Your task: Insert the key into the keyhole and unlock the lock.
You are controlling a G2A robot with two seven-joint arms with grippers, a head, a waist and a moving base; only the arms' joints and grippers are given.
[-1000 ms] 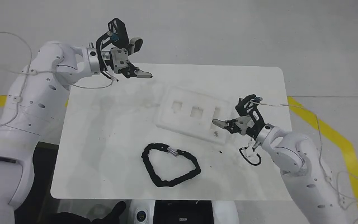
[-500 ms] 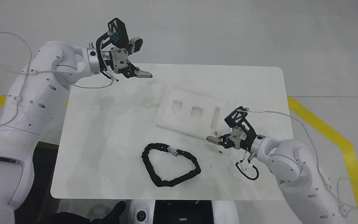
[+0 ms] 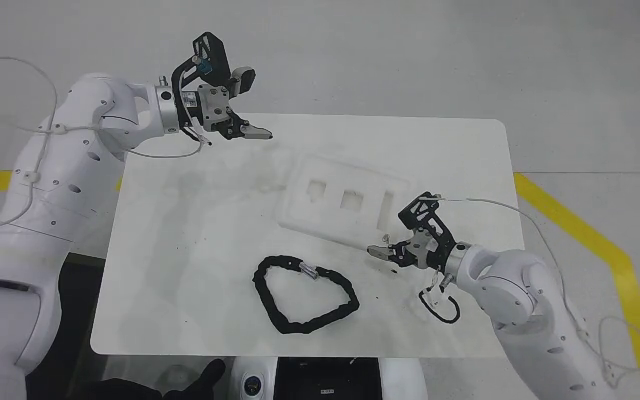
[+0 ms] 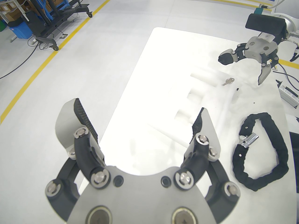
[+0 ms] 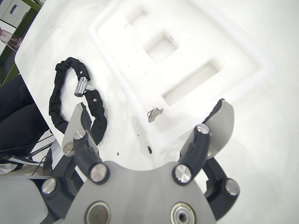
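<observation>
Right gripper (image 5: pixel 150 109), jaws apart, still well above key (image 5: pixel 154 114) on rim of foam tray (image 5: pixel 264 67). Lower straight, pinch the bow flat-on; thin key likely to slip.

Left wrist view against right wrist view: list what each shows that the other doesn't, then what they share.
Left wrist view alone: the open left gripper and the floor's yellow line. Right wrist view alone: a small ring-shaped mark in the foam tray's middle pocket. Both: the open right gripper, the key lying on the tray's edge, the black chain lock and the white table.
</observation>
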